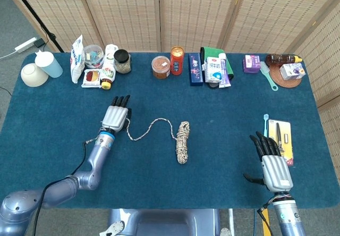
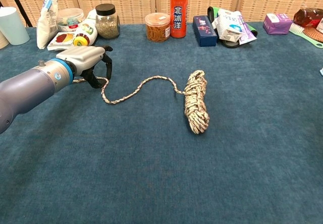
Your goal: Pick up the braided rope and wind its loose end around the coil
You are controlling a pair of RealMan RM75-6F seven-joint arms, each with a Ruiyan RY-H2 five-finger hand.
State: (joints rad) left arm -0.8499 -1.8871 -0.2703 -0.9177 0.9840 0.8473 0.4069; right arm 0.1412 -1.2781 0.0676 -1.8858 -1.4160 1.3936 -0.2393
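The braided rope lies on the blue table cloth point(image 1: 223, 114); its coil point(image 1: 182, 142) point(image 2: 196, 102) sits near the middle. The loose end point(image 1: 149, 128) point(image 2: 132, 89) snakes left from the coil's top and passes under my left hand point(image 1: 115, 117) point(image 2: 87, 59). That hand hovers low over the rope's tip with its fingers arched down on either side of the strand, which stays flat on the cloth. My right hand point(image 1: 272, 164) hovers near the front right edge with its fingers spread and nothing in it. The chest view does not show it.
Along the back edge stand a cup point(image 1: 49, 64), a bowl point(image 1: 33, 75), snack bags point(image 1: 78, 58), jars point(image 1: 161, 67), an orange can point(image 1: 177, 60), boxes point(image 1: 215, 70) and a brush point(image 1: 268, 75). A toothbrush and a carded pack point(image 1: 280, 138) lie just beyond my right hand.
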